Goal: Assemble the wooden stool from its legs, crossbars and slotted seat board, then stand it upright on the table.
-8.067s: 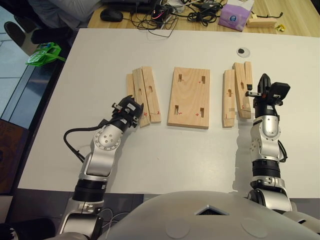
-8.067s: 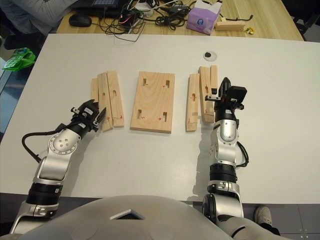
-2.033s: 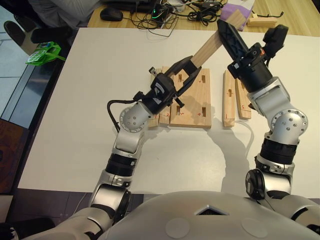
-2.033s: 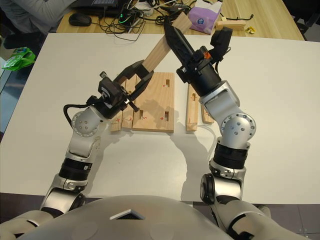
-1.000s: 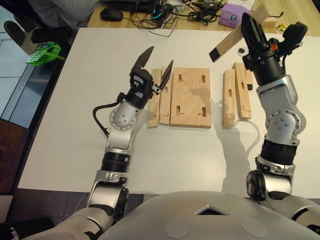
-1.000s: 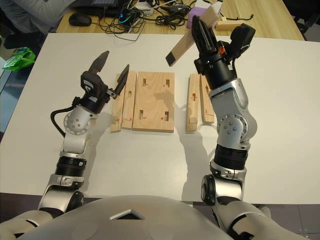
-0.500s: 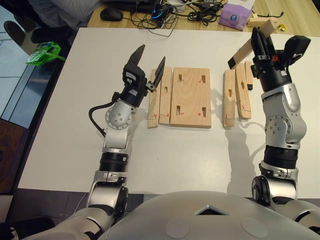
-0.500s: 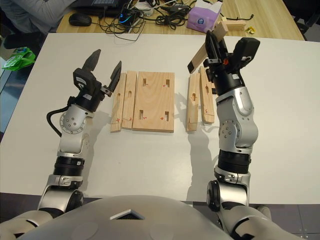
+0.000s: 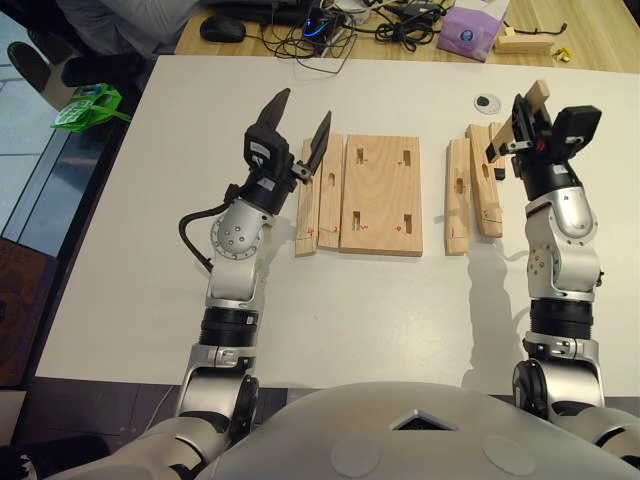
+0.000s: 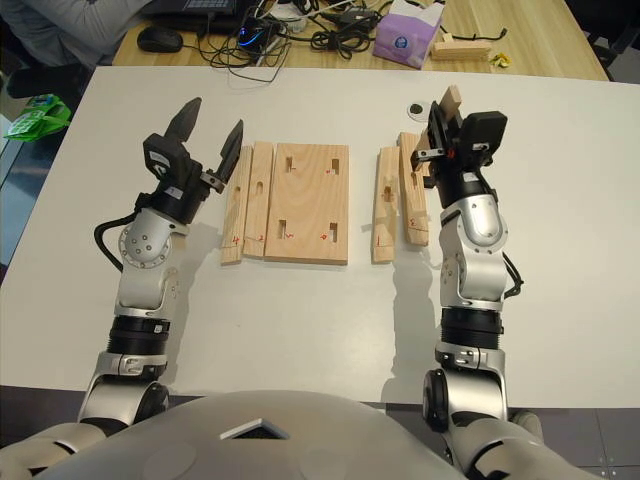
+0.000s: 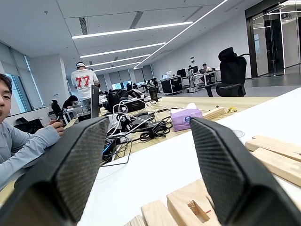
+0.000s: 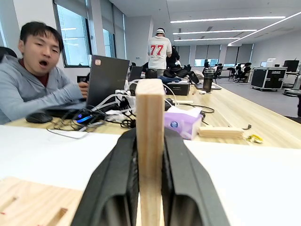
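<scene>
Right wrist view: right tool (image 12: 150, 155) clamps a wooden piece (image 12: 149, 113) squarely; eye views: left tool (image 9: 303, 112) spread, released

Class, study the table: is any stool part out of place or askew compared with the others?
Yes. One wooden piece is not lying flat like the rest: the right gripper clamps it, sticking up above the three pieces right of the seat board. The other parts lie flat.
</scene>
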Available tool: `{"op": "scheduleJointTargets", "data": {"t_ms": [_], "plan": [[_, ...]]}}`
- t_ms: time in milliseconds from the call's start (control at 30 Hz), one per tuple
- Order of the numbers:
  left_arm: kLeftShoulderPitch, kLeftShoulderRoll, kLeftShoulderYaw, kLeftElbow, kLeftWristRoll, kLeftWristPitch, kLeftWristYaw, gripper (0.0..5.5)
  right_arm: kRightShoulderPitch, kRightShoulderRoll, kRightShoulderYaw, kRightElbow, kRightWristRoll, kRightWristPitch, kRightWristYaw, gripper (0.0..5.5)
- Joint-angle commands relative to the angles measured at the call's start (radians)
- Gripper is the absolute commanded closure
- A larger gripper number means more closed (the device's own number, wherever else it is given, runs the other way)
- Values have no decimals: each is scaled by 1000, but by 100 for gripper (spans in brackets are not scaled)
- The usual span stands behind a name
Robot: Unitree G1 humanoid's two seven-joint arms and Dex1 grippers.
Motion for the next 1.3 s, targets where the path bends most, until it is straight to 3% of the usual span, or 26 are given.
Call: {"op": "scheduleJointTargets", "data": {"t_ms": [33,500,1300], "plan": [[-5,1,2,-10,-8,21,-7,233,-33,-13,2,76,-36,-66,0,511],[-13,-1,-1,-5,-19,33,-8,233,-114,-17,67,339,-218,-230,-80,511],[-39,-8,24,-2,-28,77,5,233,-100,26,66,327,-145,-184,-41,511]]}}
